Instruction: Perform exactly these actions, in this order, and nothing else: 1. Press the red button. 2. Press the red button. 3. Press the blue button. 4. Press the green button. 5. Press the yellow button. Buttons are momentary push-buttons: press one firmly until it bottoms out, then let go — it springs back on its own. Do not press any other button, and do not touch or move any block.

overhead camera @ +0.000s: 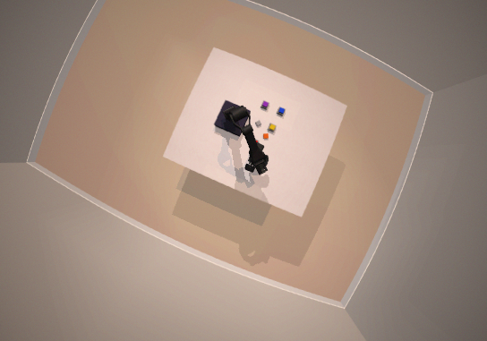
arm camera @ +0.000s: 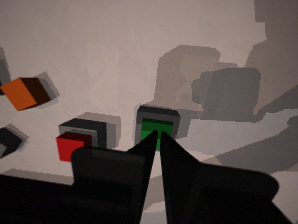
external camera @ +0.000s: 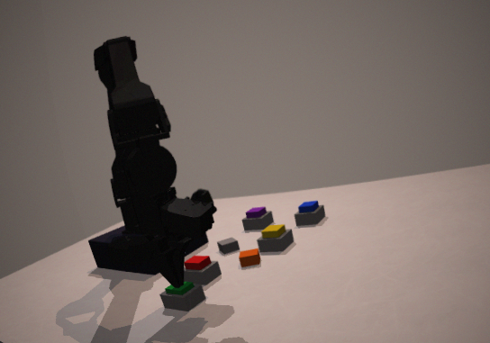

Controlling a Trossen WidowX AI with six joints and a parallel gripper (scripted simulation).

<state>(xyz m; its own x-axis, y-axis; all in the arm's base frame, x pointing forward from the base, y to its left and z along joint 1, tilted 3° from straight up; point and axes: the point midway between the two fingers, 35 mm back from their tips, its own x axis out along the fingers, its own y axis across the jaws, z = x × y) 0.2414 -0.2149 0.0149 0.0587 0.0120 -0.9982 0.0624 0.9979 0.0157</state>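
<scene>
My gripper (external camera: 179, 284) (arm camera: 158, 134) is shut and empty, pointing down with its fingertips on the green button (external camera: 173, 291) (arm camera: 150, 126). The green cap looks lower in its grey base than the other caps. In the top view the arm hides the green button. The red button (external camera: 197, 262) (arm camera: 71, 149) is right beside it, its cap raised. The yellow button (overhead camera: 272, 127) (external camera: 274, 231) and the blue button (overhead camera: 281, 110) (external camera: 308, 207) stand farther off, caps raised, with nothing on them.
A purple button (overhead camera: 265, 104) (external camera: 256, 212) stands near the blue one. An orange block (overhead camera: 265, 136) (external camera: 249, 257) (arm camera: 19, 94) lies between the red and yellow buttons. A small grey block (overhead camera: 258, 123) (external camera: 228, 246) lies nearer the dark arm base (overhead camera: 226, 121).
</scene>
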